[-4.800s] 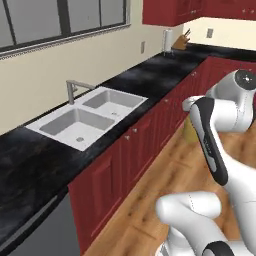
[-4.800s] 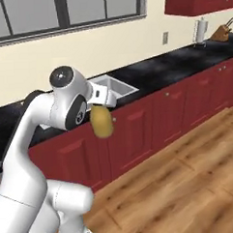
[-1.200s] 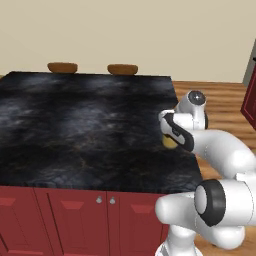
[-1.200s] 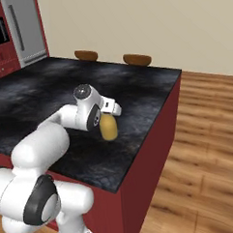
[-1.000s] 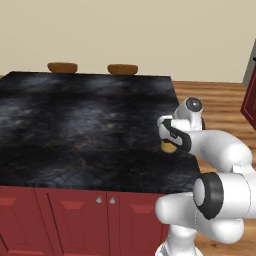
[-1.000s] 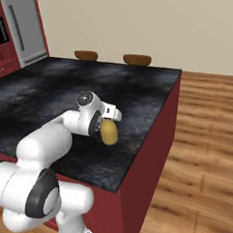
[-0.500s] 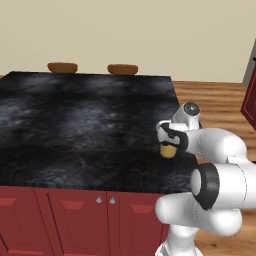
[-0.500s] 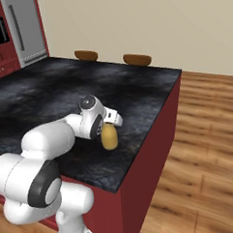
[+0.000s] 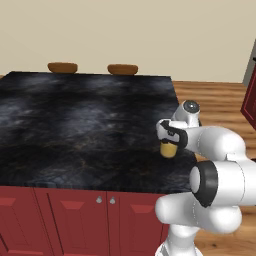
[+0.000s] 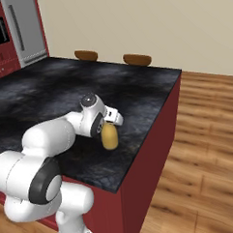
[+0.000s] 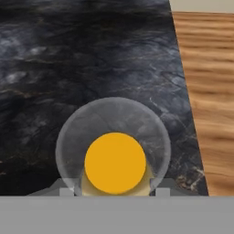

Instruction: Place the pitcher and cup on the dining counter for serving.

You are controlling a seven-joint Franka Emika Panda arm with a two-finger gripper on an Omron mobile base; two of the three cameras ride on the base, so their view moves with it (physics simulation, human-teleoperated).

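One item in play: small amber-yellow bottle-like pitcher (image 10: pixel 109 136), standing released between open fingers (image 10: pixel 108 132). Over last second arm lowered it from above stone onto black marbled island bench (image 9: pixel 75 125), near right edge toward front corner. Judgement: set-down and release done; withdraw next. Green cup remains to fetch.
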